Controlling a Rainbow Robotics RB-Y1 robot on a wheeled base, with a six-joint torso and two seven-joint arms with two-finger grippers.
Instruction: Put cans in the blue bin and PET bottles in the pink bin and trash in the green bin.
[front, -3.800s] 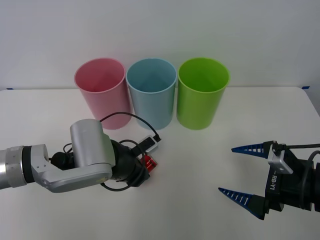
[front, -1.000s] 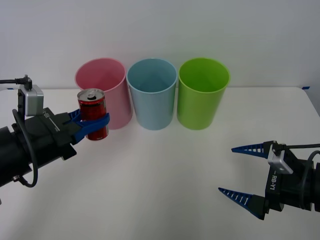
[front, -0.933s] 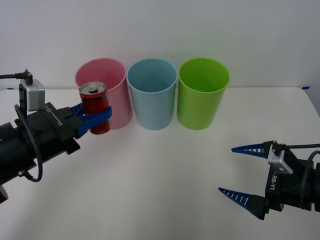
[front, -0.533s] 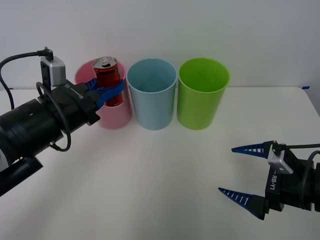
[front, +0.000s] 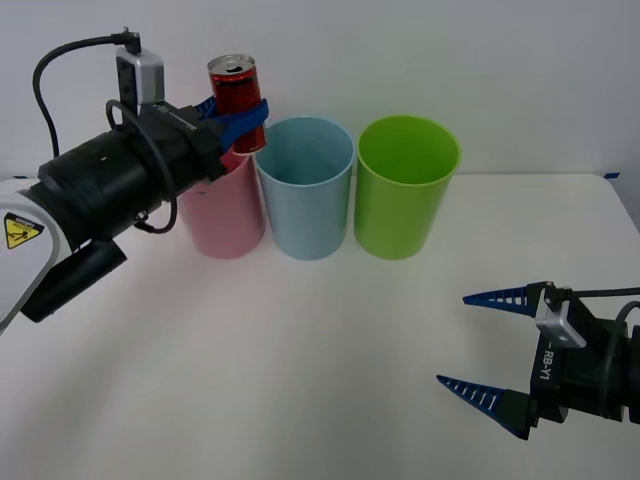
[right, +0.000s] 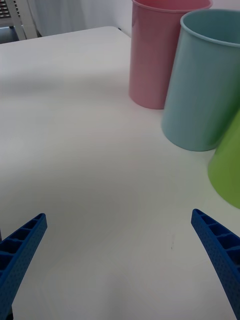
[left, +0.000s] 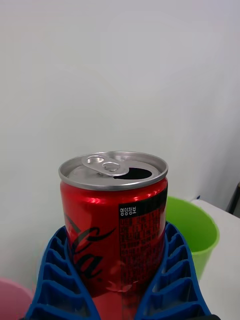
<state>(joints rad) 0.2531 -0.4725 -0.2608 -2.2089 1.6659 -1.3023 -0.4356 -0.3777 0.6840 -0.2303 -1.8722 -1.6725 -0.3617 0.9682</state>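
The left end effector (front: 238, 112) pinches the upright red can (front: 234, 88) above the pink bin (front: 222, 212) rim beside the blue bin (front: 303, 190), while the right end effector (front: 482, 340) hovers spread over open near-right desk (front: 320, 350)

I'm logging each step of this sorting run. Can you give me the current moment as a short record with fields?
held item: small red metal drink can, upright, top opened
holder: left gripper, fingers shut around the can, raised above the bins' rims
can position: between the tall pink plastic bin and the tall light blue plastic bin, not yet in a bin
third bin: tall lime-green plastic bin, on the robot's right of the blue one
right gripper: open, low over the white table, holding nothing
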